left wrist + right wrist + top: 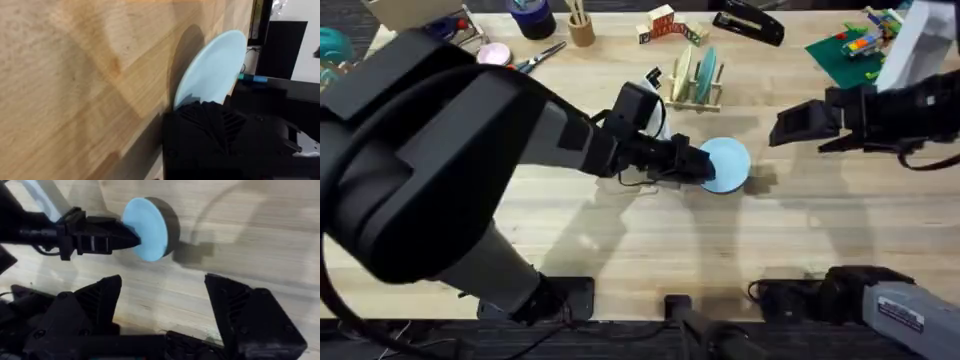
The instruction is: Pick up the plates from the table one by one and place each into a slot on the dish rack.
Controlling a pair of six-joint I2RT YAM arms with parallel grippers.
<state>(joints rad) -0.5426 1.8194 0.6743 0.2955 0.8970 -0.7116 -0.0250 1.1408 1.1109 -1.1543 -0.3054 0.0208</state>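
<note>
Pinching the blue plate by its rim, my left gripper held it still — right gripper gaped empty.

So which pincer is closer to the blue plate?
The left pincer: it is clamped on the edge of the blue plate. The right pincer is open and apart from it, off to the plate's right.

Both arms are built from matte black housings with rounded joints, and a grey sleeve section is seen on the large left arm. Thin black cables are looped beside the left end effector. The right end effector is formed by two black wedge-shaped fingers, and a white label with small print is fixed to the grey base of the right arm.
</note>
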